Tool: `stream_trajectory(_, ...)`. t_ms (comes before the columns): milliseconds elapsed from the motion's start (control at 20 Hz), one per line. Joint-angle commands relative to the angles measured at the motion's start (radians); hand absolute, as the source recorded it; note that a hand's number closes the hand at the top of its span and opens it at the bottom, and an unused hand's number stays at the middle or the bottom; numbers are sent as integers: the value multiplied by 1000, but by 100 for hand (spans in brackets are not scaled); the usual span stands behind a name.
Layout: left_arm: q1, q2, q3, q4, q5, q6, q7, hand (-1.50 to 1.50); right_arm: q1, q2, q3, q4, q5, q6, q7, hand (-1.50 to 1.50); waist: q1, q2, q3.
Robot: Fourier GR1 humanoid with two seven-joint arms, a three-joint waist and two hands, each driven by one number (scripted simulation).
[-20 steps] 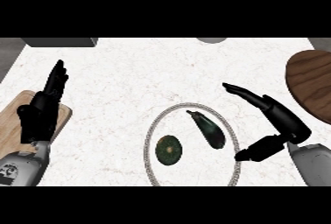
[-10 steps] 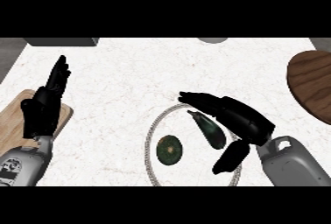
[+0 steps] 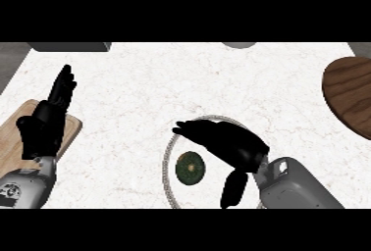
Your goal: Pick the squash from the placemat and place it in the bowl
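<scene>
White marble worktop (image 3: pixel 145 83), 6 o'clock: black right hand (image 3: pixel 225 144) hovered open, nothing visibly held, over grey-rimmed placemat (image 3: pixel 168 162); it might knock dark-green round vegetable (image 3: pixel 191 167) aside.

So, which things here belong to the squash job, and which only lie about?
Job: placemat; right hand over it; wooden bowl; squash, probably hidden under that hand.
Lying about: round green vegetable; wooden board; left hand, resting open.

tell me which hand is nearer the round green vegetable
Right. The right hand sits just up-right of the round green vegetable; the left hand rests far to its left, over the wooden board.
</scene>
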Motion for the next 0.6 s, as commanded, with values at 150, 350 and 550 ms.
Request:
stream_trajectory(150,-25,-49,25,135,-27,-13,-84,0,6,110,107,126,160,-19,86,-150,-6,4,0)
stream_trajectory(350,-25,-68,36,52,-60,-44,-16,0,-4,106,-3,170,194,37,10,-150,-4,1,0)
stream_trajectory(550,-32,-24,119,62,-7,-122,-26,0,-48,202,7,313,265,-7,-19,-150,-1,2,0)
